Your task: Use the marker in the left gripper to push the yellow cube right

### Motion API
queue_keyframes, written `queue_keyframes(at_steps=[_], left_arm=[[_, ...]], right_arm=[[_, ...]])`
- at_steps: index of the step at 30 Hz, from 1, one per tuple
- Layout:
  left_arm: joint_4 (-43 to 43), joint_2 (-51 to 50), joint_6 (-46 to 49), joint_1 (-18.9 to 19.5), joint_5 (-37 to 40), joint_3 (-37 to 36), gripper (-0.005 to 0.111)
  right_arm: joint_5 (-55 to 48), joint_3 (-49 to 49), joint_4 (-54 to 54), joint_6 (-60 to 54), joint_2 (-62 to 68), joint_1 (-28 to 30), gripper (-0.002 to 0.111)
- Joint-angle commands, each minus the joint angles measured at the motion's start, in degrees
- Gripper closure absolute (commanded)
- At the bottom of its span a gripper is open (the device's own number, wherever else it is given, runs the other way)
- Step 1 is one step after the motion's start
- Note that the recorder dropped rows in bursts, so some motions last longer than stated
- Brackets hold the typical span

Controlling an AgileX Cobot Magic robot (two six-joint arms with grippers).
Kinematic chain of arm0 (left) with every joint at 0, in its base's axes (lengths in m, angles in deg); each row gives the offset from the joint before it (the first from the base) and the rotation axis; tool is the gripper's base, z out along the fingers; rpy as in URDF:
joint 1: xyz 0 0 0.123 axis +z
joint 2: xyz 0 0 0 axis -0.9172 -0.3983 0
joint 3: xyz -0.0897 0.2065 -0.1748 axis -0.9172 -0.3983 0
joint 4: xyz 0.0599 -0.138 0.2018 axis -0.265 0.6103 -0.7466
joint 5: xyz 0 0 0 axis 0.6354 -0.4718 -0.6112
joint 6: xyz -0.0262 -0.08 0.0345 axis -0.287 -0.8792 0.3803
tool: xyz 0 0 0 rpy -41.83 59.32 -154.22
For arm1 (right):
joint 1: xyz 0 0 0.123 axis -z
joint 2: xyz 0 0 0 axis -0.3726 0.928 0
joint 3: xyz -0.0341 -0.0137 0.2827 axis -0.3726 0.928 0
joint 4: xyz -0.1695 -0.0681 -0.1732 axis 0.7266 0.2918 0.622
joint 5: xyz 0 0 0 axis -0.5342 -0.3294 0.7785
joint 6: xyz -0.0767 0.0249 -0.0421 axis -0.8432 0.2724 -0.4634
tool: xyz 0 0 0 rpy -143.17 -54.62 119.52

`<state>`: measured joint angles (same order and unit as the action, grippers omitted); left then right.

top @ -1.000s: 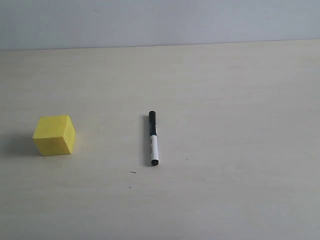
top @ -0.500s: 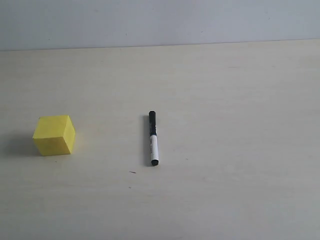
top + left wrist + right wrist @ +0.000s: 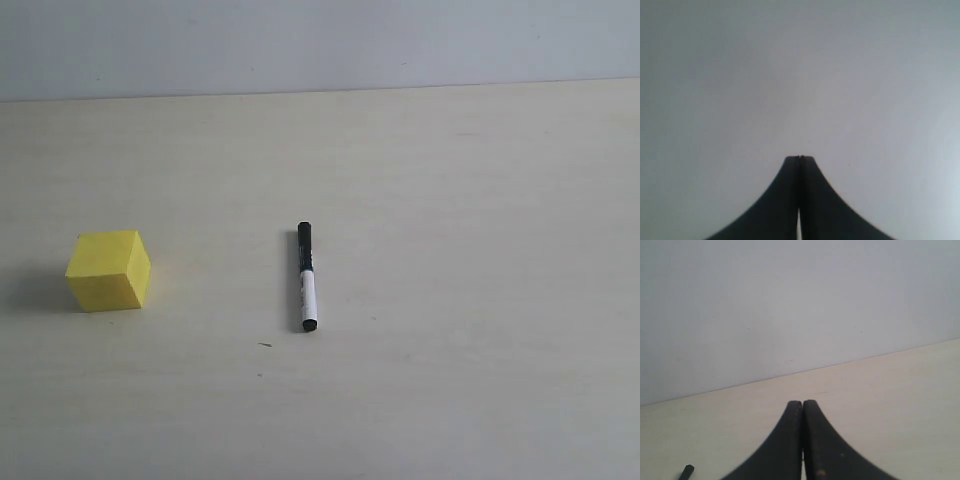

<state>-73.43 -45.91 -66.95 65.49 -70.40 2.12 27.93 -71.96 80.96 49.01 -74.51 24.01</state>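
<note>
I saw the marker (image 3: 305, 278) loose on the worktop (image 3: 470, 220), well right of the yellow cube (image 3: 108, 270). The left gripper (image 3: 800, 158) and right gripper (image 3: 802, 402) had fingers clenched on nothing, so I judged pickup came first.

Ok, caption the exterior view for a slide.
Marker lies ungripped on the table, apart from the yellow cube at left.

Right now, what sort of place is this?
Probably a robot test bench: a plain pale table against a blank grey wall, just a cube and a marker laid out, with the left tool and right tool on camera.
</note>
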Motion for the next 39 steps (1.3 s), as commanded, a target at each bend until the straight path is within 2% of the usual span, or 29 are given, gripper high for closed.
queue_keyframes(at_steps=[1,6,9,12,17,20,25,27,32,34,36,39], left_arm=[[-1.03,0.30,0.26,-0.28,3.18,0.20,0.107],[-5.35,0.30,0.26,-0.28,6.82,0.20,0.107],[-15.50,0.30,0.26,-0.28,11.12,0.20,0.107],[-16.69,0.30,0.04,-0.28,14.29,0.20,0.107],[-17.22,0.19,-2.88,-0.28,12.93,0.20,0.107],[-18.16,-5.05,-4.29,-0.28,13.05,1.15,0.107],[-21.09,-15.66,-5.47,-0.28,12.03,7.71,0.107],[-29.31,-20.21,-12.03,-0.28,12.94,11.68,0.107],[-66.62,-32.29,-39.09,-0.28,13.19,24.57,0.107],[-81.96,-36.94,-47.67,-0.28,13.19,29.37,0.107],[-93.25,-40.51,-53.89,-0.28,13.19,32.57,0.107],[-93.25,-44.12,-44.25,-0.17,16.71,34.39,0.107]], right_arm=[[0.55,0.24,0.00,0.00,-0.31,0.33,0.108],[0.55,0.24,0.00,0.00,-0.31,0.33,0.108],[0.55,0.24,0.00,0.00,-0.31,0.33,0.108],[0.55,0.24,0.00,0.00,-0.31,0.33,0.108],[0.55,0.24,0.00,0.00,-0.31,0.33,0.108],[0.55,0.24,0.00,0.00,-0.31,0.33,0.108],[0.55,0.24,0.00,0.00,-0.31,0.33,0.108],[0.55,0.24,0.00,0.00,-0.31,0.33,0.108],[0.55,0.24,0.00,0.00,-0.31,0.33,0.108],[0.55,0.24,0.00,0.00,-0.31,0.33,0.108],[0.55,0.24,0.00,0.00,-0.31,0.33,0.108],[0.55,0.24,0.00,0.00,-0.31,0.33,0.108]])
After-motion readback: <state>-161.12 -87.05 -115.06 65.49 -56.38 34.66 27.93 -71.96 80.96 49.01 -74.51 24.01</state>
